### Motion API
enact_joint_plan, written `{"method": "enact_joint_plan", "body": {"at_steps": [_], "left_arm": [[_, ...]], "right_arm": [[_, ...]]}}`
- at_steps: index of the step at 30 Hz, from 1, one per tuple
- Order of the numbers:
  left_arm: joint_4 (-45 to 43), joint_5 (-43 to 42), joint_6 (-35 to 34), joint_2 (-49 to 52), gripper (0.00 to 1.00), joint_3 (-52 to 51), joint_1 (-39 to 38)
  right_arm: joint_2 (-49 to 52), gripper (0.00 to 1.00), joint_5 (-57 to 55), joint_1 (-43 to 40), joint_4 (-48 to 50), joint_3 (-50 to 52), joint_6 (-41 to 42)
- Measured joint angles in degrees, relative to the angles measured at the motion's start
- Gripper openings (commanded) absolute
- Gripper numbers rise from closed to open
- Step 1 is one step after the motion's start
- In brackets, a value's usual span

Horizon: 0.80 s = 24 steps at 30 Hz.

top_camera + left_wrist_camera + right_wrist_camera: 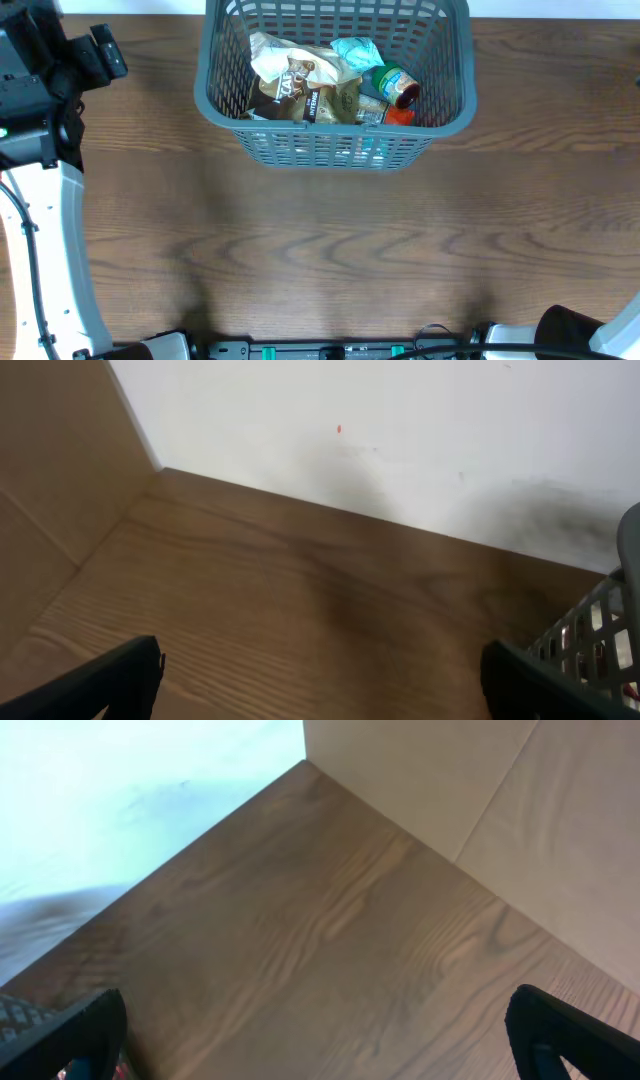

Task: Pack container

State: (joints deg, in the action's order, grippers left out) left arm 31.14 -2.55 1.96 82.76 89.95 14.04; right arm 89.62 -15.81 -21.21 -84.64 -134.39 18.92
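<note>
Nearest the lens, you are holding the left pincer released, its two dark fingers spread wide at the bottom corners of the left wrist view with only bare desk between them. You are keeping the right pincer in the same state, splayed and carrying nothing, over wood grain that is running toward a corner of pale wall. Beyond the left fingers, the container is entering at the right edge of the left wrist view, so from that pincer it is lying to the right and slightly ahead, well apart and not touching. In the overhead view it is standing upright at the far middle of the desk, its long axis running across the desk from side to side. Inside it, crumpled packets are resting against a green-capped jar. The left arm is showing beside the container's left end wall. The right pincer is not appearing overhead, and a sliver of grey pattern at the lower left of its wrist view is too small to identify. By this evidence the left arm is probably the nearer; any coming reach would be running rightward along that long axis.
</note>
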Motion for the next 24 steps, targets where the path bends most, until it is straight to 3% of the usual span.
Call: {"method": "enact_joint_plan", "body": {"at_steps": [11,17,24], "left_arm": [[0.00,0.00,0.00,0.00,0.99,0.00,0.00],[0.04,0.00,0.00,0.00,0.99,0.00,0.00],[0.07,0.00,0.00,0.00,0.99,0.00,0.00]], "right_arm": [[-5.70,0.99,0.13,1.97,3.72,4.61,0.02],[-18.62,0.99,0.83,10.29,25.11,20.06,0.09],[-37.20,0.99,1.99,15.67,50.88,46.34,0.17]]}}
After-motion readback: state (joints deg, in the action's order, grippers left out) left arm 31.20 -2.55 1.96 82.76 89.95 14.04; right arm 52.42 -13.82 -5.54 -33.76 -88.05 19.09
